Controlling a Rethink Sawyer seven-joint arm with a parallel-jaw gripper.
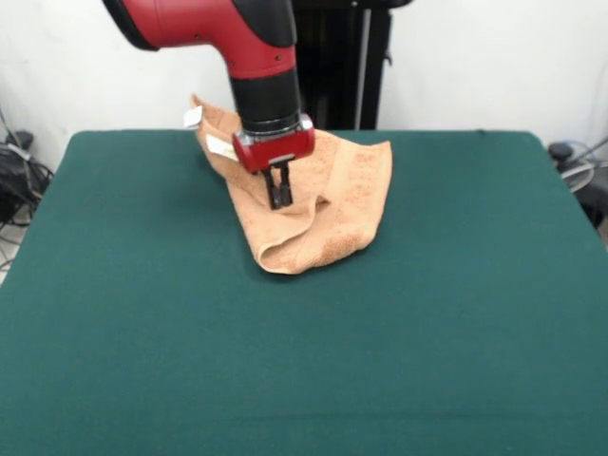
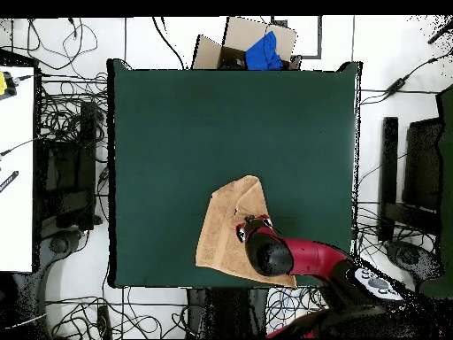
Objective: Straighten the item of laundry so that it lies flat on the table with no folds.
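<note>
The orange-tan towel (image 1: 332, 204) lies crumpled and folded over itself on the green table (image 1: 427, 304), near the edge by the robot's pedestal. A rolled fold faces the camera, and a white label (image 1: 220, 147) shows beside the wrist. My gripper (image 1: 278, 198) comes straight down on the towel's middle, its two dark fingers close together and pinching a ridge of cloth. In the overhead view the towel (image 2: 221, 235) lies near the table's (image 2: 221, 124) bottom edge, with the red arm (image 2: 301, 257) over its right part, hiding the fingertips.
The robot's black pedestal (image 1: 342, 57) stands behind the towel. A cardboard box with a blue cloth (image 2: 261, 49) sits off the table's opposite edge. Cables cover the floor around the table, and a white desk (image 2: 13, 177) stands at the left.
</note>
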